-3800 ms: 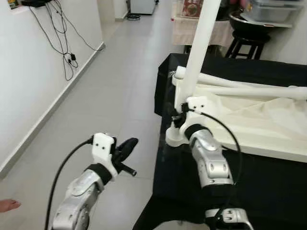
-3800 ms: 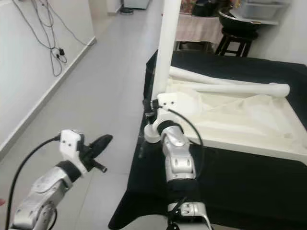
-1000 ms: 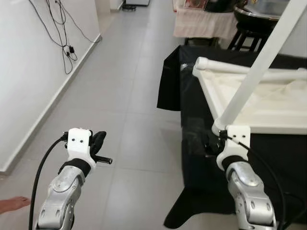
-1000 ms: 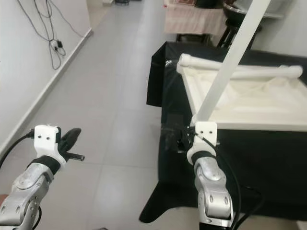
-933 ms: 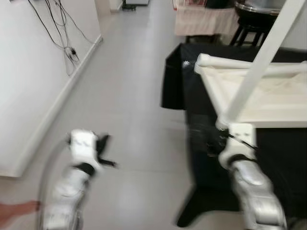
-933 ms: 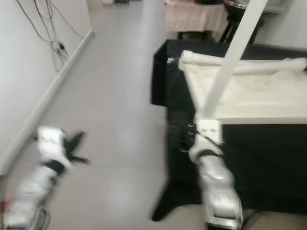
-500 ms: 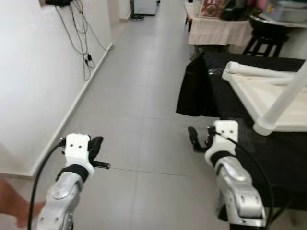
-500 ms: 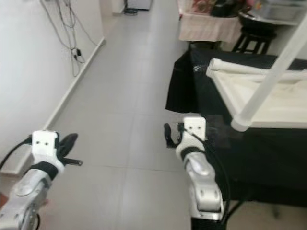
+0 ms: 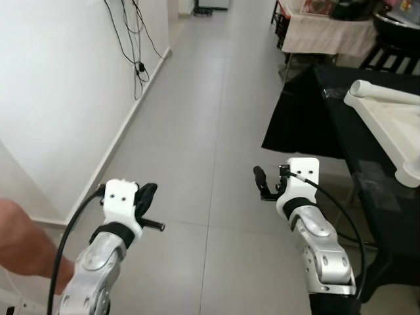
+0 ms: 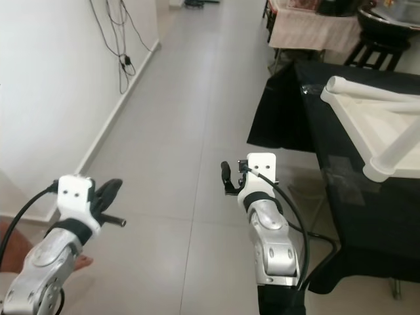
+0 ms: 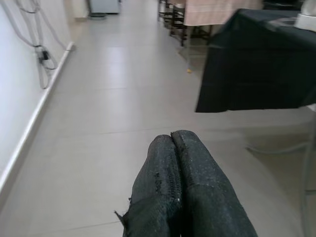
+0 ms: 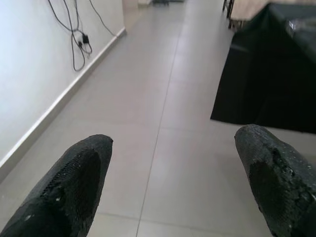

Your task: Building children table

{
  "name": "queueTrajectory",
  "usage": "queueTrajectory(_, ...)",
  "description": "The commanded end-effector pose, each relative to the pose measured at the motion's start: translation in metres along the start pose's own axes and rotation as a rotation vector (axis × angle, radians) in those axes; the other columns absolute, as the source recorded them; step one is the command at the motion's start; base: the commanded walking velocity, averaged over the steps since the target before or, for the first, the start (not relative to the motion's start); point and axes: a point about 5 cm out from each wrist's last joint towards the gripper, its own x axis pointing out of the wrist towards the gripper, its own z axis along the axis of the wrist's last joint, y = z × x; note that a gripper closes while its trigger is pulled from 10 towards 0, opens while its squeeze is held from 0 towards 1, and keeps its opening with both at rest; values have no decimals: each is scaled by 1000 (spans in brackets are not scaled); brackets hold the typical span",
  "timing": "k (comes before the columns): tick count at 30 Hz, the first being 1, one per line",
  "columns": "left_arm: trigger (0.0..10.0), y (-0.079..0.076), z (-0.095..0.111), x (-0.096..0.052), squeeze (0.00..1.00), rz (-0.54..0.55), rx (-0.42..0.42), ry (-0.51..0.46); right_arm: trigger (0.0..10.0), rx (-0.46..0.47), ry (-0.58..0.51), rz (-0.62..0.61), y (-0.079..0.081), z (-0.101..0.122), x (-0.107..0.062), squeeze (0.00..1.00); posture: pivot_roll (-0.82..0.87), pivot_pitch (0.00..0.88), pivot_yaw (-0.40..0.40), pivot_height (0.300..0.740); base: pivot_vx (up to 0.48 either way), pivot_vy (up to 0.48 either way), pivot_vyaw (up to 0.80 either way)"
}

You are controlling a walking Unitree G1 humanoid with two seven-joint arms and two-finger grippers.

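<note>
You held both arms over the floor: left end effector pinched empty, right end effector spread wide, well apart from the table.

Two silver metal arms are showing rounded, jointed shells with small dark screws. Each is wearing a black band at the wrist and a white boxy plastic mount dotted with screw holes, a black cable looping back from it. The left gripper and right gripper are carrying long black fingers with a finely textured surface.
</note>
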Motion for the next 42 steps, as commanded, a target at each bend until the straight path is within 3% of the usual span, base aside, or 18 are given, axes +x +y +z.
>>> queueTrajectory(1,10000,-2,-5,1,0,-12,-12,21,10000,6,-1,6,-1,-2,1,0,2,69,-27,740,240,0,0)
queueTrajectory(42,10000,-5,-5,4,0,-51,10,15,10000,21,33,43,2,-8,9,0,0,65,-27,740,239,0,0)
